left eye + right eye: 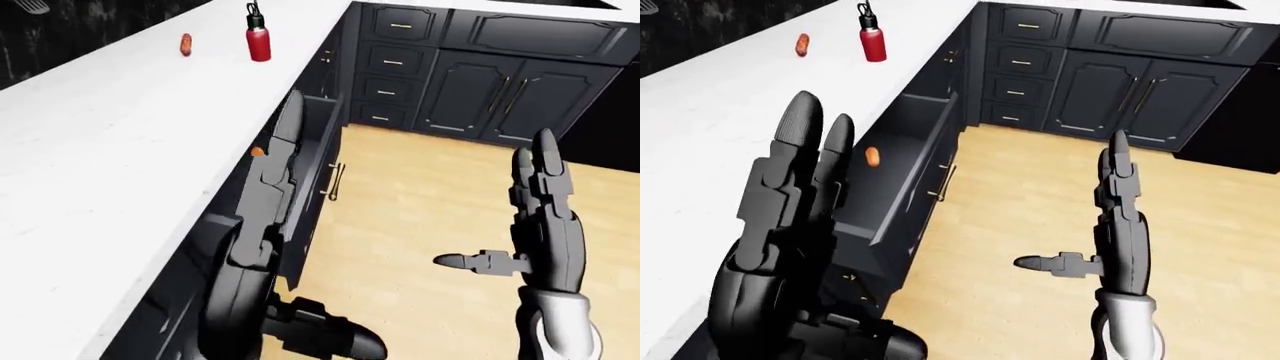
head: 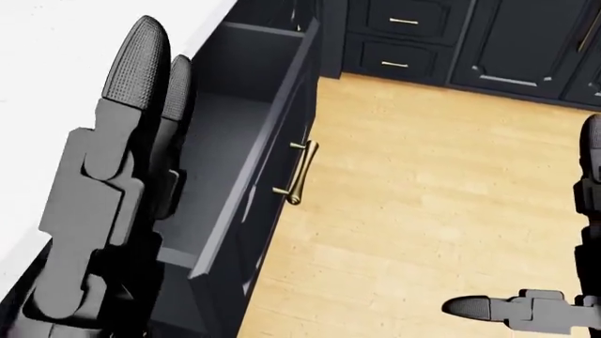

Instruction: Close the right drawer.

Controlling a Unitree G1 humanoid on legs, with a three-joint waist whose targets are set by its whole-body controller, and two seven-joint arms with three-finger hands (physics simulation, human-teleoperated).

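White table (image 1: 120, 150) running up left side of eye views; red bottle (image 1: 258, 41) upright near far end, small orange-red item (image 1: 186, 44) left of it.

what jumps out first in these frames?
The left robot hand, raised with straight open fingers, fills the left of each view and partly hides the open drawer. An orange item lies inside the drawer. The right robot hand stands open over the floor, touching nothing.
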